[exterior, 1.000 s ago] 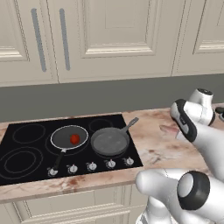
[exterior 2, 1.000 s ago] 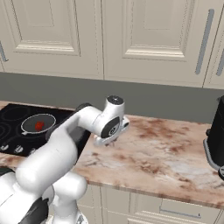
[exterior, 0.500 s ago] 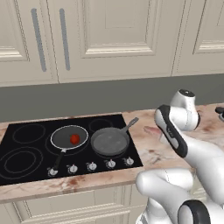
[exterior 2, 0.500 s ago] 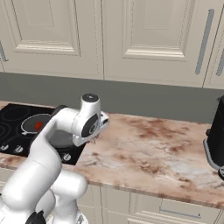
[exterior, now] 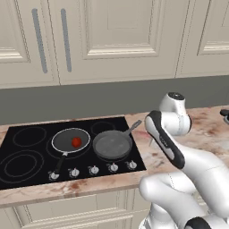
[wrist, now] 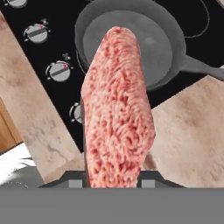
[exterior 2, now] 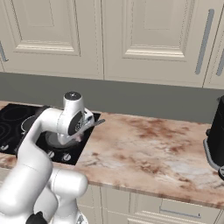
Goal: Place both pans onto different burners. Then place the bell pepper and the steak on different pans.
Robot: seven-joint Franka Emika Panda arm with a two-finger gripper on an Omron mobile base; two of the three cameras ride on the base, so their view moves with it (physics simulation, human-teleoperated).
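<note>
My gripper (wrist: 113, 176) is shut on the steak (wrist: 116, 109), a pale pink-and-white slab that stands on edge between the fingers. Beyond and below it lies the deeper grey pan (wrist: 127, 41), nothing in it, its handle pointing to the marble counter. In the left base view this grey pan (exterior: 112, 144) sits on the black cooktop (exterior: 27, 176) beside the shallow dark pan (exterior: 70, 140), which holds the red bell pepper (exterior: 76, 142). My hand hangs just right of the grey pan's handle, over the cooktop's right edge. Two burners (exterior: 29, 136) at the left are bare.
A row of silver knobs (exterior: 93, 170) runs along the cooktop's front. Marble counter (exterior 2: 148, 148) stretches to the right. A dark appliance (exterior 2: 216, 140) stands at its far right end. Cabinets and a grey backsplash rise behind.
The arm has swung left from over the right counter toward the cooktop, carrying the steak. The pans and the bell pepper have stayed put.
</note>
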